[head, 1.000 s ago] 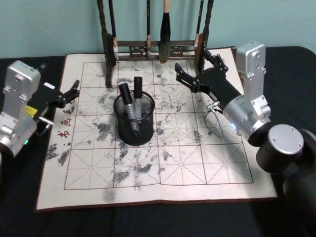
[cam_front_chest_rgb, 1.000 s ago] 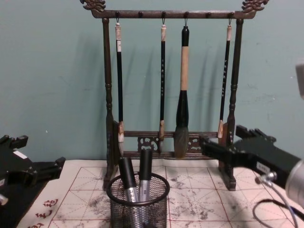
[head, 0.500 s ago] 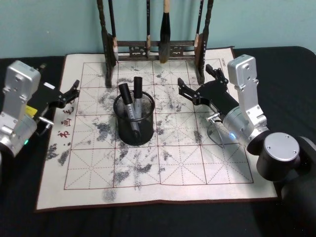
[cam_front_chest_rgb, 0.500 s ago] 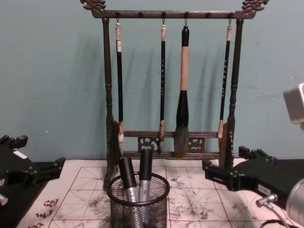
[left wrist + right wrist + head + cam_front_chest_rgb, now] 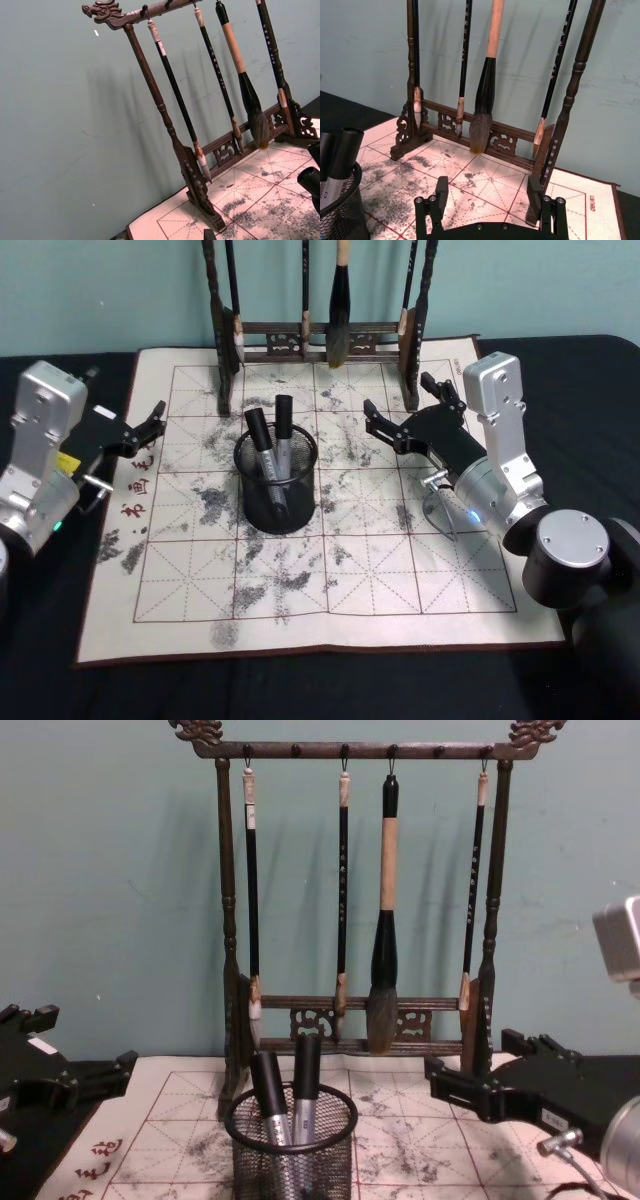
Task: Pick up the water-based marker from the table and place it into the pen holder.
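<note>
Head view: two black-capped grey water-based markers point(image 5: 272, 445) upright in round black wire-mesh pen holder point(image 5: 275, 490), frame centre. Right gripper point(image 5: 405, 410), fingers apart, empty, centre-right; left gripper point(image 5: 150, 420) parked, fingers apart. Risk: right arm could clip wooden brush rack point(image 5: 320, 335).

Colours and patterns on the calligraphy table

A cream mat point(image 5: 300, 570) is ruled with red grid lines and blotched with grey ink; black wire mesh forms the pen holder point(image 5: 277, 492); the brush rack point(image 5: 355, 1020) is dark carved wood.
</note>
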